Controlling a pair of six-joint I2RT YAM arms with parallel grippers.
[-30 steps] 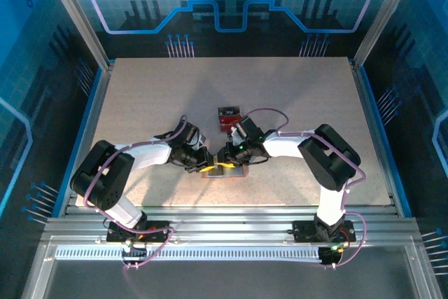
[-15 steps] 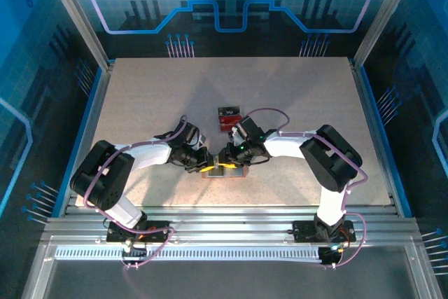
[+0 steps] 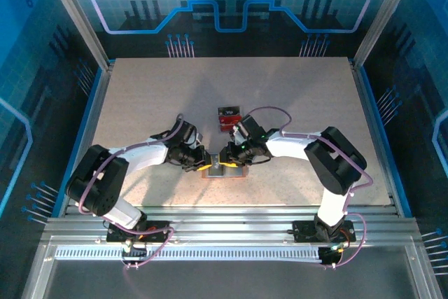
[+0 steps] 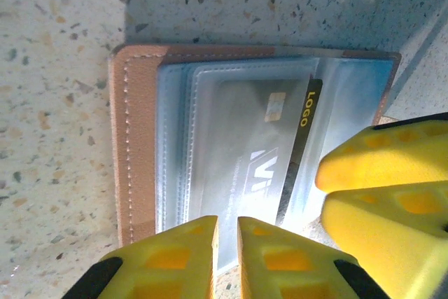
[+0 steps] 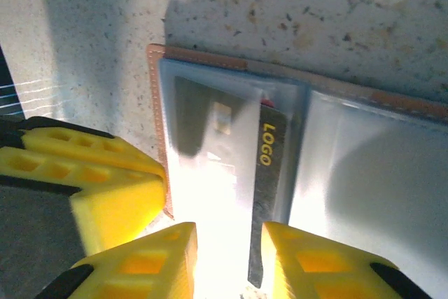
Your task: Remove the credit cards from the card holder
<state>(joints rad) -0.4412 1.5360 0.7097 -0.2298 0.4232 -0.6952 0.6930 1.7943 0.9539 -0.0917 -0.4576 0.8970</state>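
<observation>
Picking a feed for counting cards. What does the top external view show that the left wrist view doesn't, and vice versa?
Top external: a red card and a dark card on the table beyond the card holder. Left wrist: a LOGO card inside the holder's clear sleeves, and its stitching. Shared: the open card holder, with left end effector and right end effector at it.

Both arms fold inward, elbows out and wrists pitched down: left end effector (image 4: 225,234) fingers pinched to a thin slit, right end effector (image 5: 229,244) fingers slightly apart, the two tips nearly touching.
</observation>
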